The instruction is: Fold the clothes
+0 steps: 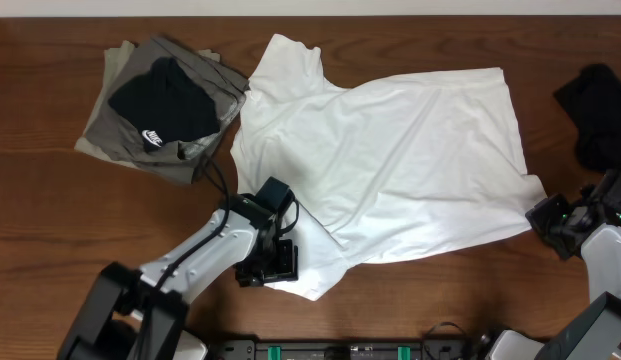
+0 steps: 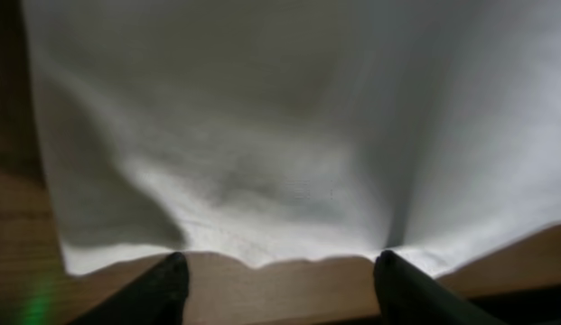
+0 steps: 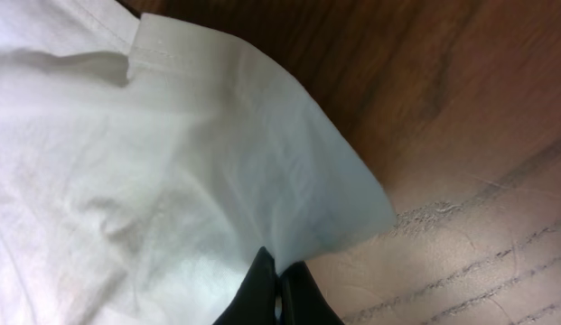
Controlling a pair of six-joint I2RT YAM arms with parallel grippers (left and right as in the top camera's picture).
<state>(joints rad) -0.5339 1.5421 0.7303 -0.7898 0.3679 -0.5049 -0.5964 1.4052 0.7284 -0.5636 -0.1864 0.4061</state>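
A white t-shirt lies spread across the middle of the wooden table. My left gripper is open at the shirt's near left hem; in the left wrist view its two fingers sit spread just below the hem edge, touching nothing. My right gripper is at the shirt's right corner; in the right wrist view the fingers are shut on the white fabric, pinching its corner.
A folded pile with a grey garment and a black one with a white logo sits at the back left. Another black garment lies at the right edge. Bare wood surrounds the shirt.
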